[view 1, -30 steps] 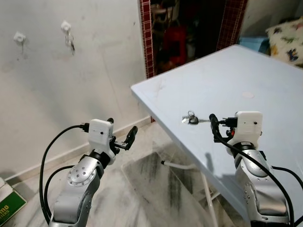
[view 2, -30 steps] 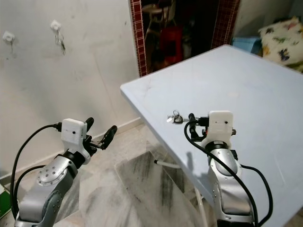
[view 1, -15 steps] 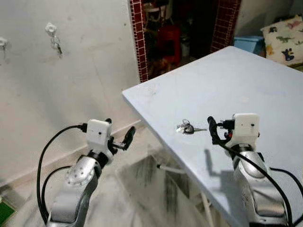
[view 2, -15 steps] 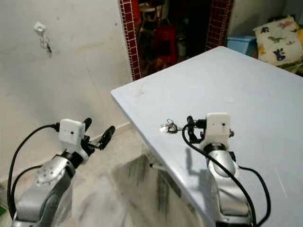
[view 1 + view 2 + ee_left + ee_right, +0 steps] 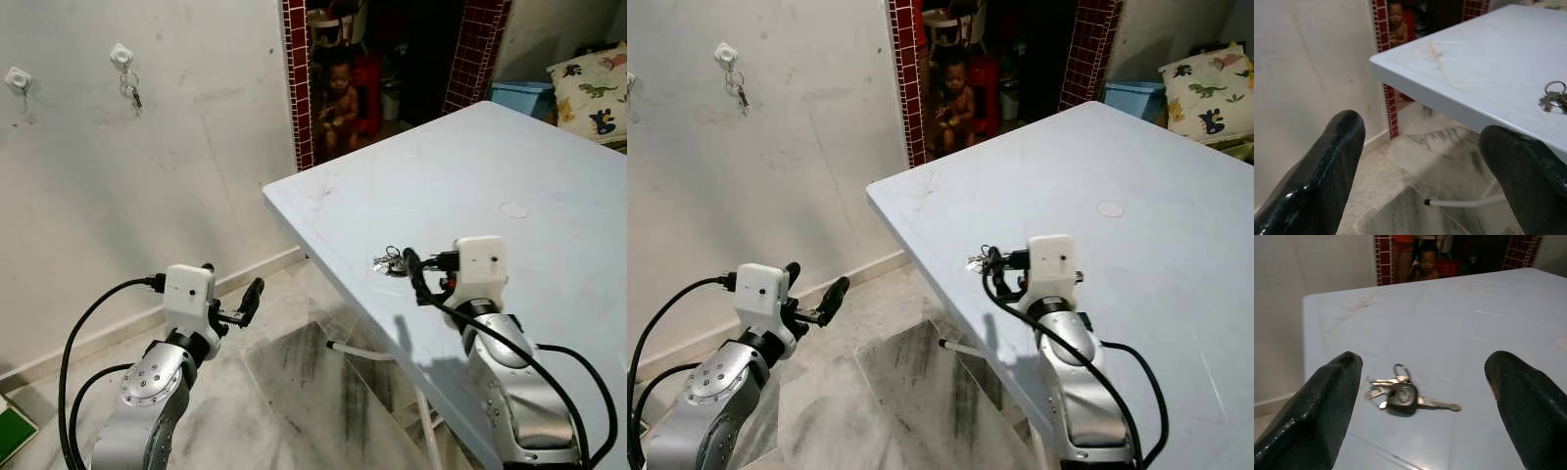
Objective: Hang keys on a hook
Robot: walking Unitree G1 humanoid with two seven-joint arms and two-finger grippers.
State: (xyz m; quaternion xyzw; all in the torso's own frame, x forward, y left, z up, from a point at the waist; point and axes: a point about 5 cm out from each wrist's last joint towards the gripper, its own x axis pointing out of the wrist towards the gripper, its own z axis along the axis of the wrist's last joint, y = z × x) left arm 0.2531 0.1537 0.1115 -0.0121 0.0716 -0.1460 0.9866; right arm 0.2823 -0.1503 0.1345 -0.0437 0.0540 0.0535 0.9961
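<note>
From the left eye view, the keys (image 5: 389, 260) lie flat on the pale blue tabletop (image 5: 509, 166), near its front edge, a small silvery bunch on a ring. The right tool (image 5: 412, 275) hovers just beside them, low over the surface; its spread cannot be judged from here. The left tool (image 5: 231, 300) is held out over the marbled floor (image 5: 294, 392), well apart from the tabletop, fingers parted and empty. On the wall (image 5: 196, 147) are two white hooks (image 5: 121, 54); a second set of keys (image 5: 130, 90) hangs from the one nearer the doorway. A child (image 5: 339, 96) stands in the dark doorway beyond.

In the left wrist view, the left tool's fingers (image 5: 1327, 171) stand wide apart with nothing between them, facing the tabletop's corner.

In the right wrist view, the right tool's fingers (image 5: 1317, 406) are spread wide and hold nothing. The keys lie on the tabletop ahead of them: a dark round fob, a ring above it, several short silver keys fanned to one side, and one long key pointing the other way.
</note>
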